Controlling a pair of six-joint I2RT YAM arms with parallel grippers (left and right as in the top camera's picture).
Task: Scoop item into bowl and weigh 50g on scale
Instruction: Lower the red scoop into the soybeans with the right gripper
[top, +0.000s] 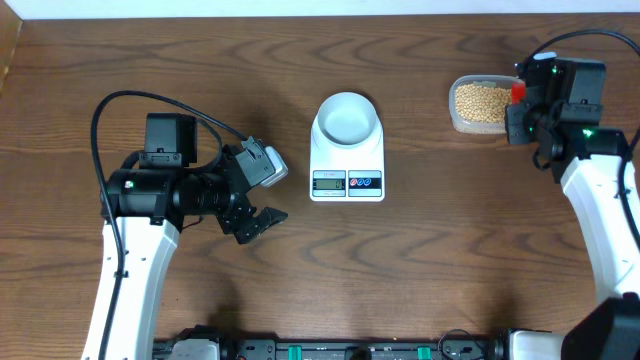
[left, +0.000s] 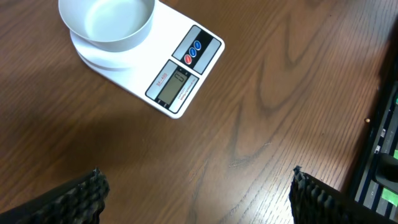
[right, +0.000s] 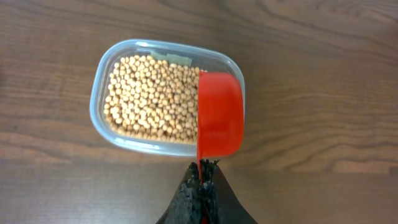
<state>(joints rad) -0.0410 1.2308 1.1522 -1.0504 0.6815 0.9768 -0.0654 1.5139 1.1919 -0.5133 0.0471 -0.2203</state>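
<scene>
Red scoop (right: 219, 115): clamped at thin handle by right gripper (right: 202, 179), over tub (right: 99, 93). Judged beans (right: 155, 96) hard, light, apt to roll (best kept level). Found left gripper (left: 198, 182) spread wide, empty.

This looks like a robotics lab bench set up for a test, not a real kitchen. Two white-and-black robot arms, a left arm (top: 130, 270) and a right arm (top: 600, 210), stand at the near edge of a dark wood-grain worktop (top: 450, 250). A loose black cable (top: 150, 95) loops over the left one. A black rail (top: 330, 351) with green fittings runs along that near edge. The only kitchen things are a few props set well apart: a white scale (top: 347, 160) carrying a bowl (top: 348, 117), a clear plastic tub (right: 96, 93) of beans (right: 152, 99), and a red scoop (right: 219, 115). A pale strip (top: 300, 8) shows beyond the far edge; what it is cannot be told.
</scene>
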